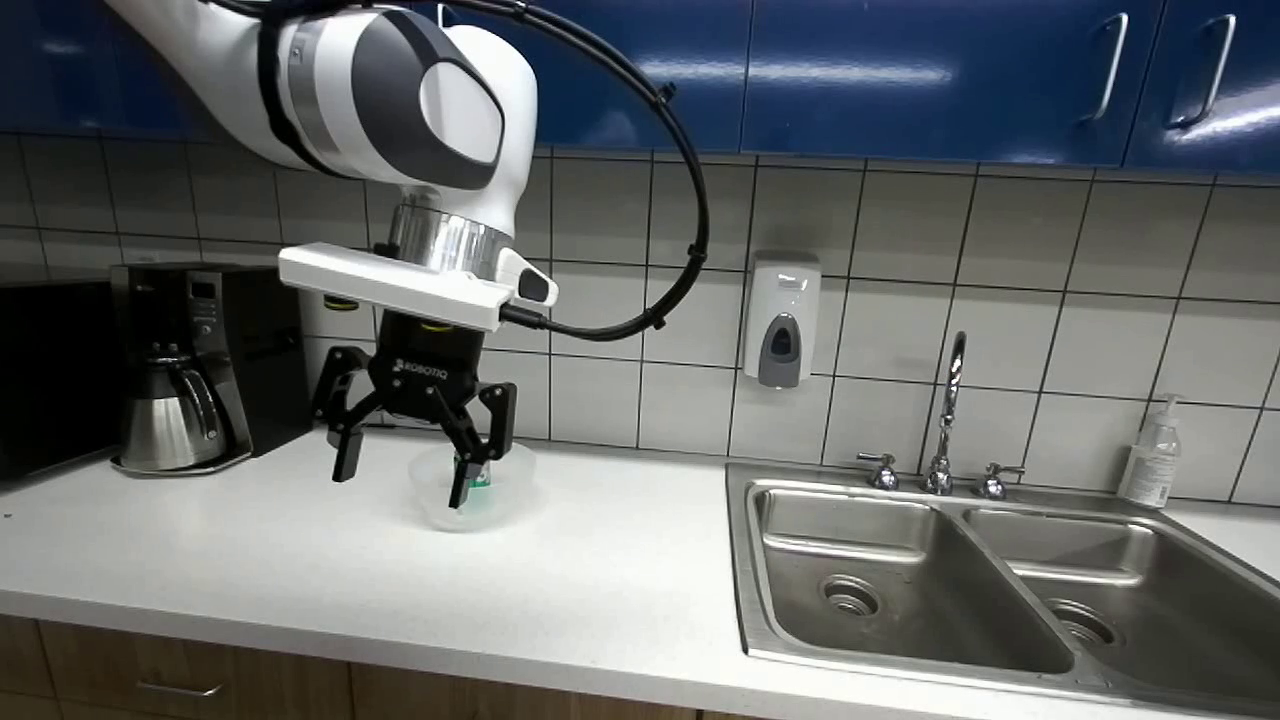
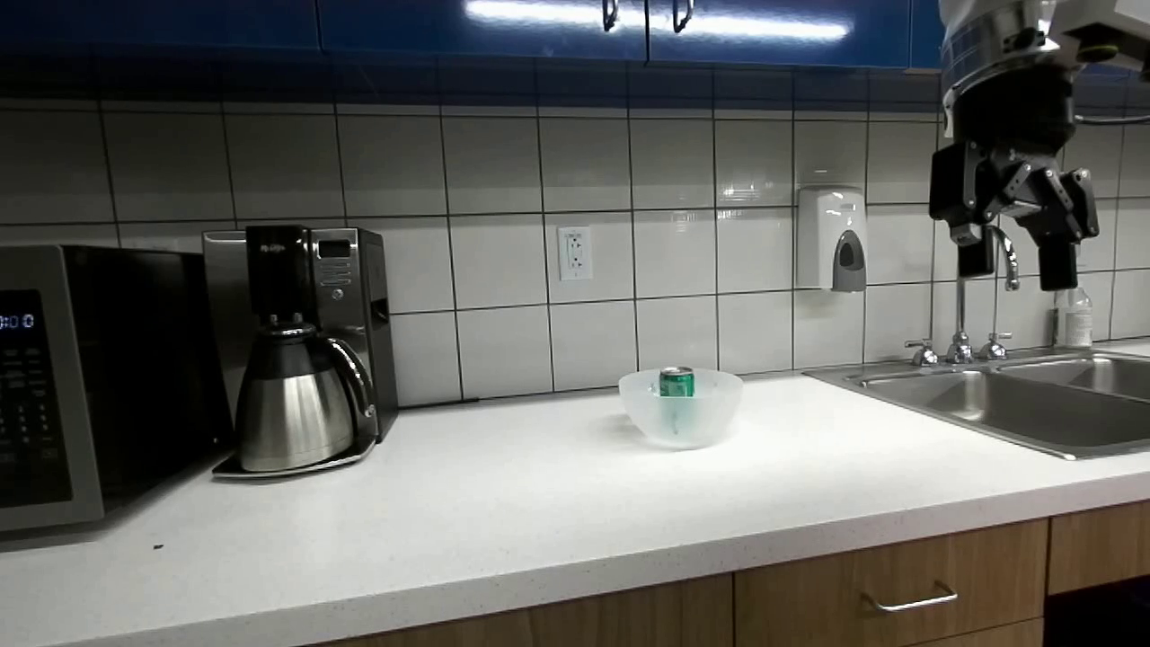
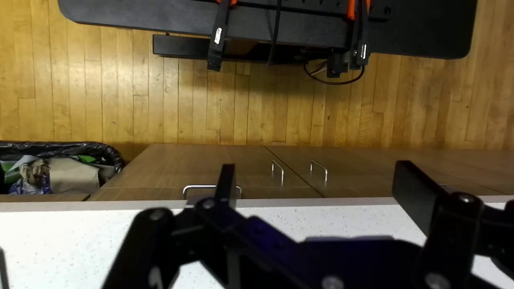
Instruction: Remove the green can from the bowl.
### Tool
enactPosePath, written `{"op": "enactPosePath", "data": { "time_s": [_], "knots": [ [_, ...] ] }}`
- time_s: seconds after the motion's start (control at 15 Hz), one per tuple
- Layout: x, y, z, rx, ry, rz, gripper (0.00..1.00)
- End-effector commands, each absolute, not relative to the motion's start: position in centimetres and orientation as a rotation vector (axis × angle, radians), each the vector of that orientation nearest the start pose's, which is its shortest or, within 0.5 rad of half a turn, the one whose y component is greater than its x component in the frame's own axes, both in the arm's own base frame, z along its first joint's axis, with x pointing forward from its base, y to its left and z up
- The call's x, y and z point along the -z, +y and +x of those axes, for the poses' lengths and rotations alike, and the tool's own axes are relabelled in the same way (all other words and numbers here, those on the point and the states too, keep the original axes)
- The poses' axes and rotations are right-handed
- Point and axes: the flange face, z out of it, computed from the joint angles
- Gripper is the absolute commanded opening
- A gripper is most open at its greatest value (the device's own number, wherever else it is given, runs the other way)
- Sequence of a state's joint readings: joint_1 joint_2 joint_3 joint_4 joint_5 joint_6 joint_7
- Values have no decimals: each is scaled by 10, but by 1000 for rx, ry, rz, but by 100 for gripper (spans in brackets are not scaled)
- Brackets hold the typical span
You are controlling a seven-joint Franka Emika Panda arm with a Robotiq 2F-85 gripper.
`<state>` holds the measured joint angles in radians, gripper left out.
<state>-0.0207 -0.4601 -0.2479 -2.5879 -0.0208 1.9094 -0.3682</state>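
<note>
The green can [image 2: 676, 382] stands upright inside the translucent whitish bowl [image 2: 714, 415] on the counter, its silvery top just above the rim. In an exterior view a finger partly covers the green can [image 1: 482, 477] and the bowl [image 1: 505, 500]. My gripper [image 1: 402, 470] is open and empty, raised above the counter. In an exterior view the gripper [image 2: 1017, 262] hangs well to the right of the bowl and higher than it. In the wrist view the gripper's fingers [image 3: 315, 176] are wide apart with nothing between them; the can and bowl are out of view there.
The white counter [image 2: 503, 503] has a coffee maker with a steel pot [image 2: 296, 404] and a microwave [image 2: 108, 377] on it. A double sink [image 1: 900, 600] with a faucet [image 1: 945, 420] is set in it. Blue cabinets [image 1: 900, 80] hang above. A soap dispenser [image 1: 783, 320] is on the wall.
</note>
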Motion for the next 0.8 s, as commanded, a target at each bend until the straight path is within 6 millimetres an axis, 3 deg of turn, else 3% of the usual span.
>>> {"op": "enactPosePath", "data": {
  "time_s": [0.0,0.4,0.73],
  "knots": [
    [-392,-96,354,-289,-217,-2965,100],
    [-392,-96,354,-289,-217,-2965,100],
    [-380,-99,361,-256,-253,-3003,100]
  ]
}}
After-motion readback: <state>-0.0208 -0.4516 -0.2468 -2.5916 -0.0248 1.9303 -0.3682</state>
